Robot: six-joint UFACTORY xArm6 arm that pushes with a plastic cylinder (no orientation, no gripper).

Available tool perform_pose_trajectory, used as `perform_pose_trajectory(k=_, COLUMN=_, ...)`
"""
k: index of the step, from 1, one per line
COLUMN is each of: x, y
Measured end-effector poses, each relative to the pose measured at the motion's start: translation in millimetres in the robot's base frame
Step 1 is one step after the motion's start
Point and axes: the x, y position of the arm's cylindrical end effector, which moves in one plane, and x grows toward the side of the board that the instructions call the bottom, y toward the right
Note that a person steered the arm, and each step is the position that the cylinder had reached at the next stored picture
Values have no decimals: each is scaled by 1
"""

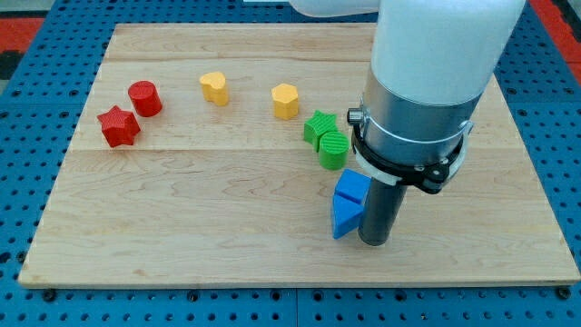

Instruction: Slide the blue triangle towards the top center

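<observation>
The blue triangle [344, 216] lies on the wooden board [227, 209] at the view's lower right of centre. A blue cube [352, 187] sits just above it, touching it. My tip [375, 242] rests on the board right beside the triangle, on its right side, touching or nearly touching it. The arm's white and grey body [427, 82] rises above and hides the board behind it.
Two green blocks [320, 126] [333, 148] sit just above the blue cube. A yellow hexagon-like block [285, 100] and a yellow heart [214, 87] lie near the top centre. A red cylinder [144, 98] and red star [119, 126] lie at the left.
</observation>
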Motion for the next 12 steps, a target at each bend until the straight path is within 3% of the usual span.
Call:
perform_pose_trajectory(k=2, x=8, y=28)
perform_pose_trajectory(k=4, x=-30, y=-81)
perform_pose_trajectory(k=5, x=-96, y=-119)
perform_pose_trajectory(k=6, x=-135, y=-137)
perform_pose_trajectory(k=7, x=-131, y=-145)
perform_pose_trajectory(k=8, x=-197, y=-159)
perform_pose_trajectory(k=9, x=-188, y=-158)
perform_pose_trajectory(k=10, x=-236, y=-167)
perform_pose_trajectory(k=12, x=-324, y=-31)
